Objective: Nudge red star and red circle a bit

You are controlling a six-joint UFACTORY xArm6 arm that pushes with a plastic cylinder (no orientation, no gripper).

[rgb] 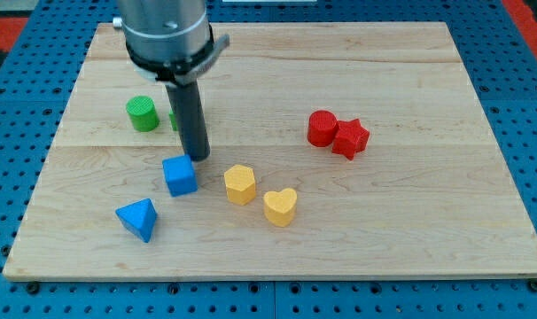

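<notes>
The red circle (321,128) and the red star (350,138) sit touching each other right of the board's middle, the star to the circle's right and a little lower. My tip (197,158) is far to their left, just above the blue cube (180,175) and close to or touching its top edge. The rod rises from there to the arm's grey body (167,35) at the view's top.
A green cylinder (142,113) stands left of the rod; another green block (175,118) is mostly hidden behind the rod. A blue triangular block (137,218) lies lower left. A yellow hexagon (240,184) and yellow heart (280,206) lie between my tip and the red blocks.
</notes>
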